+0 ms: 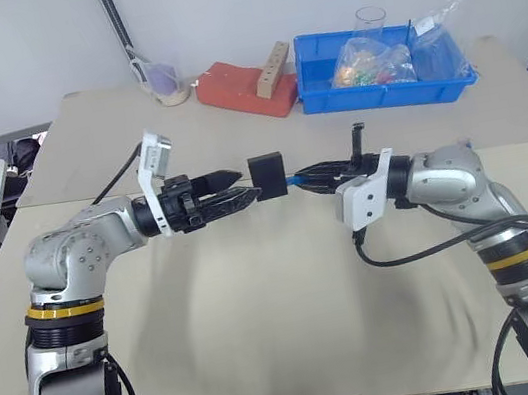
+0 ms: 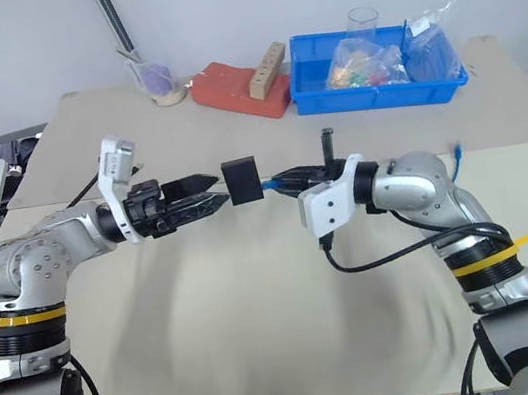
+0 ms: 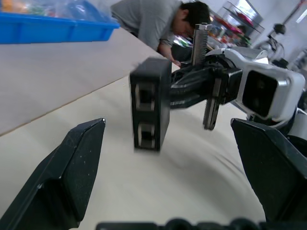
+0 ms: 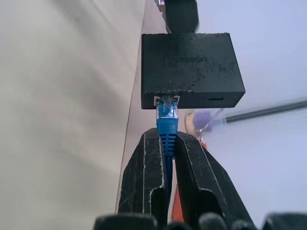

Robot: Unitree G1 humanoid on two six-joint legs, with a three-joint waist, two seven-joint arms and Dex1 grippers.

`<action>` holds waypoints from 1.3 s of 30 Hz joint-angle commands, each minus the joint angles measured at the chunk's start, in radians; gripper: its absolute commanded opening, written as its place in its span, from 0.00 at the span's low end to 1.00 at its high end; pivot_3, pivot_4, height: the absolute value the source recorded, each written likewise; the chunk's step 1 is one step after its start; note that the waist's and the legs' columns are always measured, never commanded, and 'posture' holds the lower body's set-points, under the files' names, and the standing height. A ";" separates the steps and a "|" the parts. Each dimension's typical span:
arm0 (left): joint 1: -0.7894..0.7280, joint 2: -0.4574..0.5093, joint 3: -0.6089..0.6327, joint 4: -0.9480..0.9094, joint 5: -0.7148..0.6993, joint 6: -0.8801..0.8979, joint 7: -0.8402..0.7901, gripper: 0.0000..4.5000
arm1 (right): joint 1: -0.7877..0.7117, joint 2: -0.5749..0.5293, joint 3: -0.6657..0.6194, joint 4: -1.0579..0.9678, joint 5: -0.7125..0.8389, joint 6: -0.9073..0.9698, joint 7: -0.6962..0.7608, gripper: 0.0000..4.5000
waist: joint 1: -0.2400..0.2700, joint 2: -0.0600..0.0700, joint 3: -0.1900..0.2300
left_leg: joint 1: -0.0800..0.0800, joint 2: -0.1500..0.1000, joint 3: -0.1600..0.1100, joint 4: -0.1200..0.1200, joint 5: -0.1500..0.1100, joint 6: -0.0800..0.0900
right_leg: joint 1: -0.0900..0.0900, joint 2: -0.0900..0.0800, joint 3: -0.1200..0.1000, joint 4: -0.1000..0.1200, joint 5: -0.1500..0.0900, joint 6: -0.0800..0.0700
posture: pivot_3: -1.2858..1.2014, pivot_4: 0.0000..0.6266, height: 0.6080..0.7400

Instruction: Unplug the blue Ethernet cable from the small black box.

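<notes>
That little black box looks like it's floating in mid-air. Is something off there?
Odd, but explainable: the small black box hangs above the table, carried only by the blue Ethernet cable plugged into it. The right tool pinches that plug; the open left tool isn't touching the box.

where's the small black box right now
In the left eye view the small black box hangs above the table's middle, between the open left end effector and the right end effector, which is shut on the blue Ethernet cable plugged into it.

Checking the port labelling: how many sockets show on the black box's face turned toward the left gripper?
2: one above the other on the black box, upper socket, lower socket. Other faces may hide more.
</notes>
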 commanded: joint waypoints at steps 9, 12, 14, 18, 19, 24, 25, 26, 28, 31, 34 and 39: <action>-0.056 -0.056 -0.029 0.075 0.089 -0.128 -0.058 0.70 | -0.037 0.010 0.011 -0.046 -0.011 -0.040 -0.056 0.00 | -0.001 0.000 0.000 | 0.000 0.000 0.000 0.000 0.000 0.000 | 0.000 0.000 0.000 0.000 0.000 0.000 | 0.52 0.24 1.00; -0.057 -0.055 -0.033 0.078 0.088 -0.125 -0.072 0.37 | -0.045 0.014 0.017 -0.046 -0.005 -0.043 -0.053 0.00 | -0.001 0.000 0.000 | 0.000 0.000 0.000 0.000 0.000 0.000 | 0.000 0.000 0.000 0.000 0.000 0.000 | 0.52 0.24 1.00; -0.056 -0.054 -0.037 0.078 0.094 -0.130 -0.081 0.13 | -0.049 0.015 0.022 -0.043 -0.002 -0.046 -0.048 0.00 | -0.001 0.000 0.000 | 0.000 0.000 0.000 0.000 0.000 0.000 | 0.000 0.000 0.000 0.000 0.000 0.000 | 0.52 0.24 1.00; -0.058 -0.051 -0.044 0.073 0.108 -0.136 -0.092 0.12 | -0.048 0.018 0.038 -0.050 0.062 -0.005 0.011 0.11 | -0.001 0.000 0.000 | 0.000 0.000 0.000 0.000 0.000 0.000 | 0.000 0.000 0.000 0.000 0.000 0.000 | 0.52 0.24 1.00; -0.056 -0.045 -0.048 0.067 0.113 -0.140 -0.103 0.12 | -0.043 0.016 0.046 -0.060 0.111 0.043 0.060 0.22 | -0.002 0.000 0.000 | 0.000 0.000 0.000 0.000 0.000 0.000 | 0.000 0.000 0.000 0.000 0.000 0.000 | 0.52 0.24 1.00; -0.053 -0.013 -0.077 0.062 0.155 -0.182 -0.176 0.12 | -0.037 0.004 0.025 -0.156 0.378 0.426 0.237 0.61 | -0.002 0.000 0.000 | -0.001 0.000 0.000 0.000 0.000 0.000 | 0.000 0.000 0.000 0.002 0.000 0.000 | 0.52 0.24 1.00; -0.048 -0.005 -0.087 0.063 0.172 -0.205 -0.196 0.12 | -0.042 0.001 0.009 -0.194 0.467 0.589 0.257 0.68 | -0.001 0.000 0.000 | 0.000 0.000 0.000 0.000 0.000 0.000 | 0.000 0.000 0.000 0.002 0.000 0.000 | 0.52 0.24 1.00; -0.044 -0.001 -0.092 0.063 0.180 -0.223 -0.213 0.12 | -0.050 -0.004 -0.006 -0.225 0.552 0.736 0.273 0.75 | 0.000 0.000 0.000 | -0.001 0.000 0.000 0.000 0.000 0.000 | 0.000 0.000 0.000 0.002 0.000 0.000 | 0.52 0.24 1.00; -0.041 0.002 -0.097 0.063 0.188 -0.245 -0.238 0.12 | -0.077 -0.011 -0.042 -0.257 0.687 0.970 0.281 0.75 | 0.001 0.000 0.000 | -0.001 0.000 0.000 0.000 0.000 0.000 | 0.001 0.000 0.000 0.002 0.000 0.000 | 0.52 0.24 1.00; -0.042 0.001 -0.103 0.061 0.200 -0.273 -0.267 0.12 | -0.107 -0.038 -0.053 -0.247 0.758 1.134 0.312 0.75 | 0.003 0.000 0.000 | -0.001 0.000 0.000 0.000 0.000 0.000 | 0.000 0.000 0.000 0.001 0.000 0.000 | 0.52 0.24 1.00; -0.045 -0.001 -0.108 0.056 0.203 -0.290 -0.288 0.12 | -0.133 -0.046 -0.059 -0.219 0.820 1.273 0.327 0.75 | 0.003 0.000 0.000 | -0.001 0.000 -0.001 0.000 0.000 0.000 | 0.000 0.000 -0.001 -0.002 0.000 0.000 | 0.52 0.24 1.00; -0.055 -0.003 -0.112 0.047 0.206 -0.288 -0.300 0.12 | -0.156 -0.051 -0.050 -0.187 0.833 1.329 0.358 0.64 | -0.001 0.000 0.000 | -0.002 0.000 -0.001 0.000 0.000 0.001 | -0.001 0.000 0.000 -0.002 0.000 0.000 | 0.52 0.24 1.00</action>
